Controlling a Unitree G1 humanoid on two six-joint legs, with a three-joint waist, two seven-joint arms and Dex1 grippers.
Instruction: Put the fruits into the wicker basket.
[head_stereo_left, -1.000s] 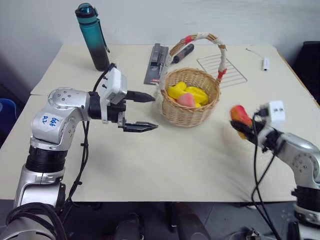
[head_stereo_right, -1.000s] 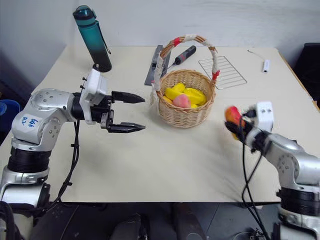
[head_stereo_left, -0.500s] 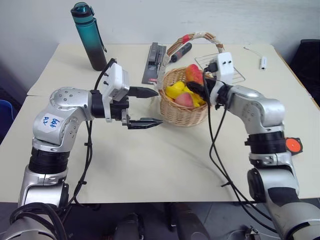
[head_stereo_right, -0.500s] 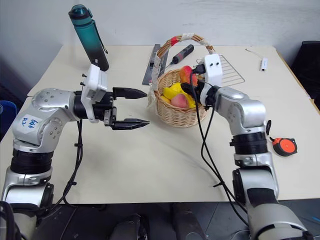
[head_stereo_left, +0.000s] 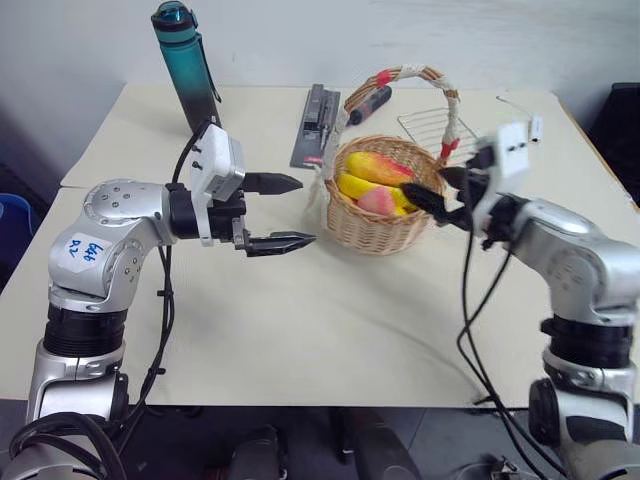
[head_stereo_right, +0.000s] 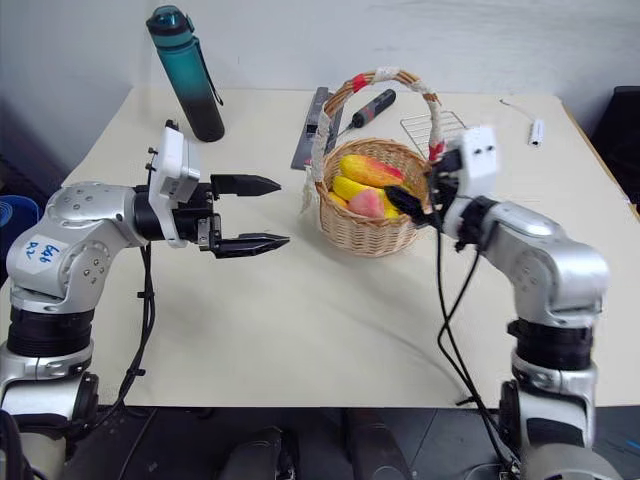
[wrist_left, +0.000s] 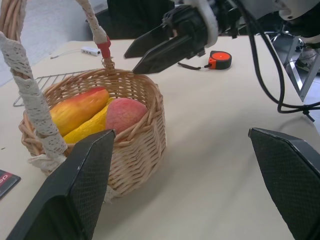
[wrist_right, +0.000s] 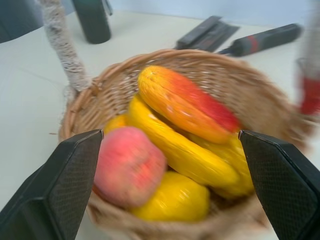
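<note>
A: Where's the fruit?

B: I see the oblong red-and-yellow mango (wrist_right: 187, 106) and the small round pink-orange peach (wrist_right: 129, 165) both lying inside the round tan wicker basket (head_stereo_left: 375, 226), on some yellow pieces.

A: And your tools?

B: My right gripper (head_stereo_left: 432, 191) hangs just beside the basket's rim, fingers spread, holding nothing. My left gripper (head_stereo_left: 290, 213) is spread too, empty, on the basket's other side, apart from it.
</note>
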